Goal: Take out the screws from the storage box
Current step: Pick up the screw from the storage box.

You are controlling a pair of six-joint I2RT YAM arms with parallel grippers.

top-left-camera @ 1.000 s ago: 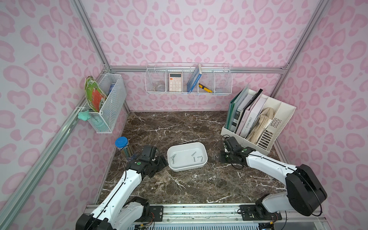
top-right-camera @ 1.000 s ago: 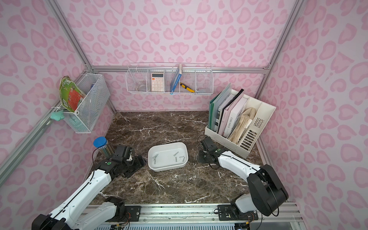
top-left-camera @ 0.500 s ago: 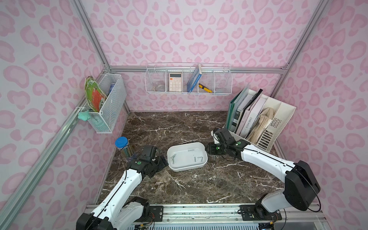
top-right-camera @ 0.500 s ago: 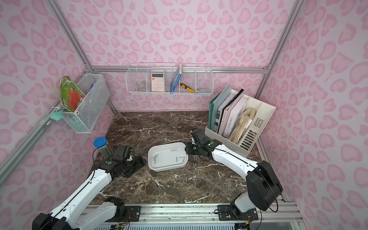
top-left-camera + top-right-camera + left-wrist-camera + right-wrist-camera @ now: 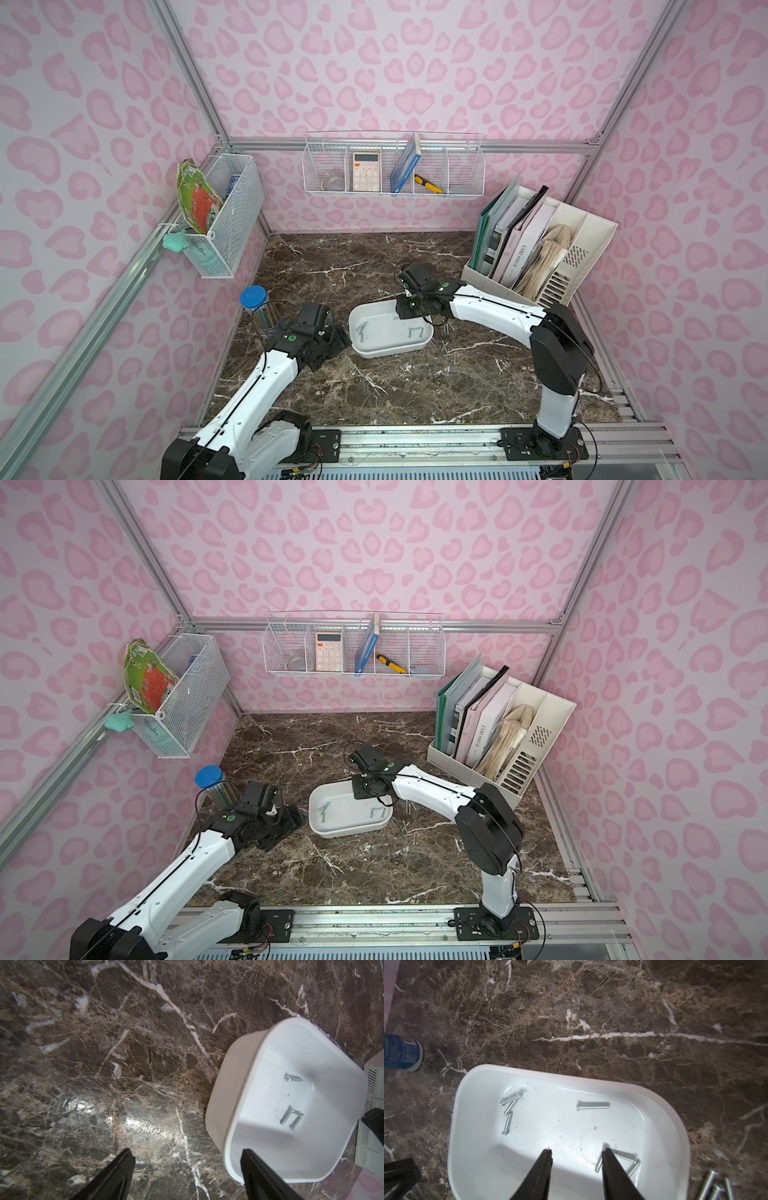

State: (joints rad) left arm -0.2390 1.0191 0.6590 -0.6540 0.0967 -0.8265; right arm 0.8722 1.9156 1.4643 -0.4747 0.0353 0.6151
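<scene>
Marble tabletop (image 5: pixel 374 386), pink-print walls. Storage box (image 5: pixel 386 352) sits flat mid-table. Approx 7 screws (image 5: pixel 592 1105) left inside: 3 clustered at one end, 1 alone, approx 3 right by my right gripper (image 5: pixel 576 1150). That gripper hangs well above box floor, jaws partly apart, nothing held. Outside screws (image 5: pixel 711 1185) lie on marble just beside box; only a few, so less than half done by my est. Left gripper (image 5: pixel 187 1150) has jaws apart, beside box end wall, not clamped on it.
</scene>
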